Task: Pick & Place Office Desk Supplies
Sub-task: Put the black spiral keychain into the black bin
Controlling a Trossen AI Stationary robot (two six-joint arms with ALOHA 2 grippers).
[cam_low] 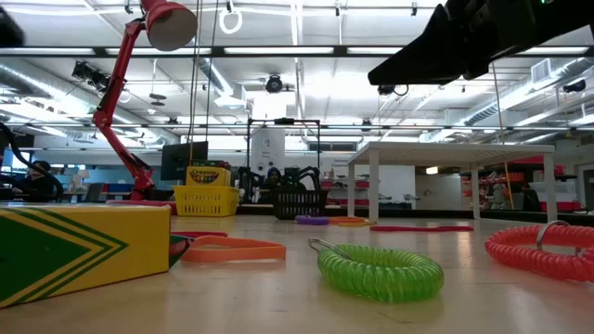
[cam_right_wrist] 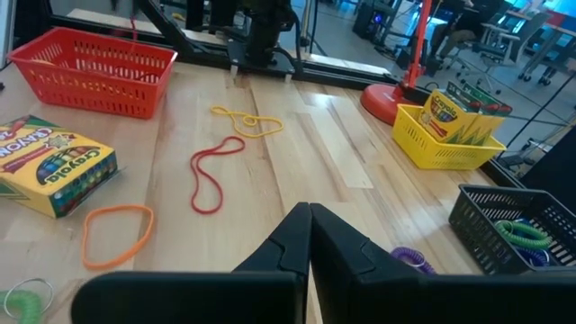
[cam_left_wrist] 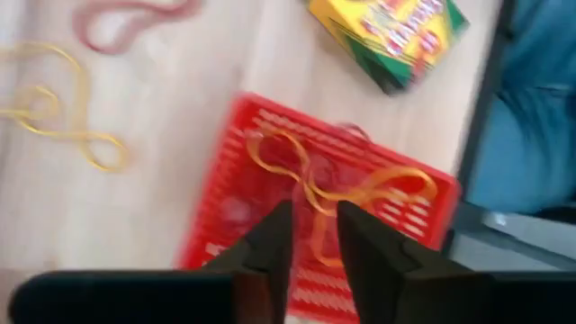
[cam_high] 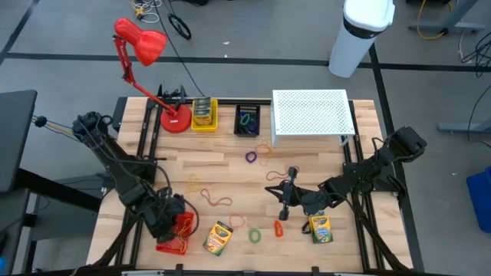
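Note:
My left gripper [cam_high: 170, 224] hangs over a red basket [cam_left_wrist: 225, 225] at the table's near left. Its fingers stand a narrow gap apart [cam_left_wrist: 315, 241]. An orange rubber band [cam_left_wrist: 360, 191] lies spread over the basket's inside, and one strand runs into the gap. My right gripper [cam_high: 282, 207] is shut and empty above the table's near middle; it also shows in the right wrist view [cam_right_wrist: 310, 229]. One crayon box [cam_high: 218, 238] lies right of the red basket. Another crayon box [cam_high: 320, 228] lies by my right gripper. A green coil [cam_high: 255, 234] and a red-orange coil [cam_high: 278, 228] lie between them. My left gripper points down over the red basket with a strand of the orange rubber band [cam_left_wrist: 317, 220] in the gap between its fingers. I cannot tell whether the fingers touch the strand.
At the far edge stand a red desk lamp [cam_high: 138, 42], a yellow basket [cam_high: 203, 115] holding a crayon box, a black basket [cam_high: 246, 121] and a white perforated riser [cam_high: 311, 113]. Red [cam_high: 216, 199], yellow [cam_high: 192, 184] and orange [cam_high: 236, 221] rubber bands and a purple loop [cam_high: 251, 156] lie on the wood.

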